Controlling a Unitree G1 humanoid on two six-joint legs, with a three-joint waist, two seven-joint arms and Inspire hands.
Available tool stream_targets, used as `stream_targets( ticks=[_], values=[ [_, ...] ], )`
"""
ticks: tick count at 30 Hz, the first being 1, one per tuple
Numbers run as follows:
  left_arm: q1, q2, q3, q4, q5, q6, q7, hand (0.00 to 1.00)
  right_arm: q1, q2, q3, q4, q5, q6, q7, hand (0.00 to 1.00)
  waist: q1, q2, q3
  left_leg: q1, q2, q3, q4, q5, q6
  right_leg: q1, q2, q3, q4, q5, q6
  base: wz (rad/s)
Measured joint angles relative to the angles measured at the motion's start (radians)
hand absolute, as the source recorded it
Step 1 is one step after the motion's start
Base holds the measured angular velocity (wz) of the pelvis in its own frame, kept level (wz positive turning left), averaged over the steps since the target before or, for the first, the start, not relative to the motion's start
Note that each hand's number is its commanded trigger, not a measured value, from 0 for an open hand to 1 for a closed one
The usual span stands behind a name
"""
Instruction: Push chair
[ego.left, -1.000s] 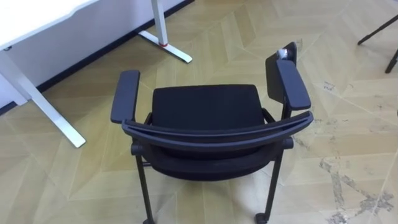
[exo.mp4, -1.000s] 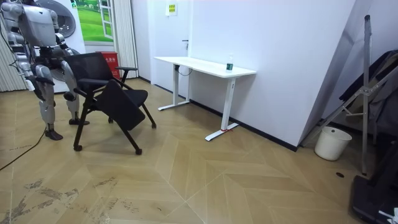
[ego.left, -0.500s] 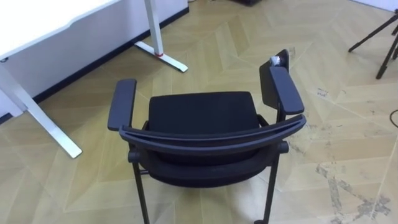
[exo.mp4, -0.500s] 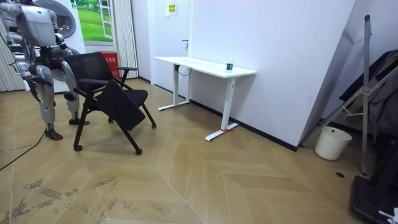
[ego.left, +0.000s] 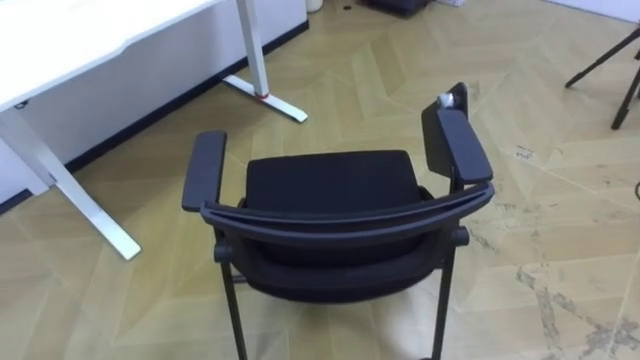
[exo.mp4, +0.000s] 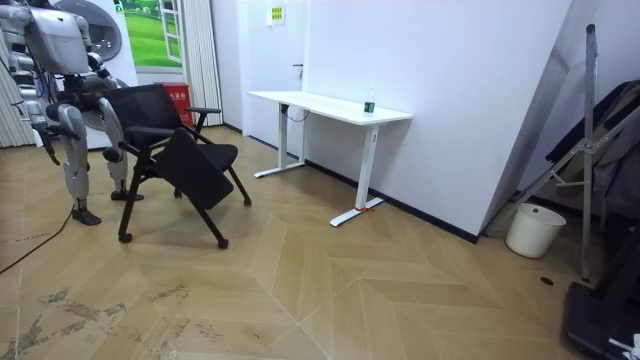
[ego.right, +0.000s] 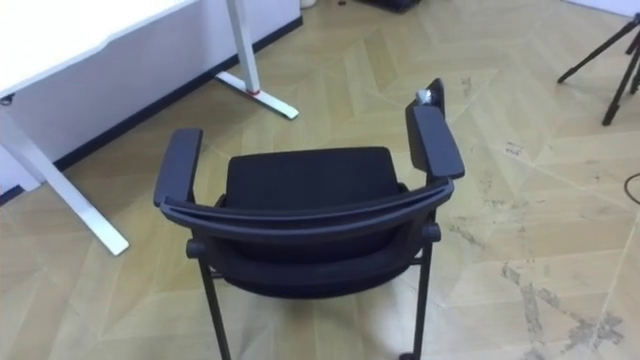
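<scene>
Herringbone parquet (ego.left: 560, 200) is running under everything in the left eye view, and a white desk (ego.left: 90, 40) is standing along the upper left. The black chair (ego.left: 330, 180) is sitting out from the desk's slanted legs, near them but apart. Its seat is facing away from the robot and its curved backrest (ego.left: 350, 215) is lying closest to the camera. Nothing of the robot is touching the backrest. Against half a second ago the whole picture is sitting a little differently, so the head is moving. The chair is keeping the same gap to the desk's foot.

The room view is showing the robot standing behind the chair, on the side away from the desk. A small bottle (exo.mp4: 369, 104) is standing on the desk's right end. The robot's right hand (exo.mp4: 46, 149) is hanging low beside the body, clear of the chair and a touch farther back than before. Whether its fingers are spread or curled I cannot tell. The chair's legs are resting on the same spot of floor as a second ago.

The right eye view is giving the same layout, with the left armrest (ego.right: 177, 165) lying nearer the desk than the right armrest (ego.right: 433, 140).

By my reading, the push is not yet under way. The robot is probably needing to bring a hand to the backrest before the chair is going anywhere toward the desk.
</scene>
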Motion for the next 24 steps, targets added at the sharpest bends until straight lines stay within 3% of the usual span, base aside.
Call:
stream_targets(
  ticks=[5, 12, 20, 24],
  values=[
    [-0.038, 0.020, 0.057, -0.078, 0.157, 0.004, 0.050, 0.00, -0.003, -0.023, -0.055, -0.005, -0.012, 0.000, -0.002, 0.00, 0.000, 0.023, -0.0044, -0.005, -0.001, -0.003, 0.000, 0.000, 0.000, -0.002, 0.000, 0.001, 0.003, 0.000, 0.000, 0.01],
    [-0.084, 0.041, 0.073, -0.164, 0.310, 0.004, 0.095, 0.00, -0.009, -0.025, -0.069, -0.005, -0.052, -0.009, 0.002, 0.00, -0.006, 0.023, -0.0084, -0.004, -0.004, -0.002, 0.001, 0.000, 0.000, -0.001, -0.001, 0.002, -0.003, 0.000, 0.001, 0.00],
    [-0.099, 0.063, 0.070, -0.452, 0.604, 0.008, 0.133, 0.00, -0.013, -0.025, -0.060, -0.011, -0.057, -0.014, 0.010, 0.00, -0.018, 0.023, -0.0105, -0.022, -0.004, 0.000, 0.003, 0.000, 0.000, -0.017, 0.000, 0.024, -0.002, -0.001, 0.001, -0.01],
    [-0.107, 0.070, 0.062, -0.539, 0.773, 0.012, 0.146, 0.00, -0.011, -0.025, -0.057, -0.014, -0.070, -0.014, 0.011, 0.00, -0.025, 0.031, -0.0114, -0.028, -0.004, 0.001, 0.003, 0.000, 0.000, -0.026, 0.001, 0.032, 0.000, -0.001, 0.000, 0.00]
  ],
)
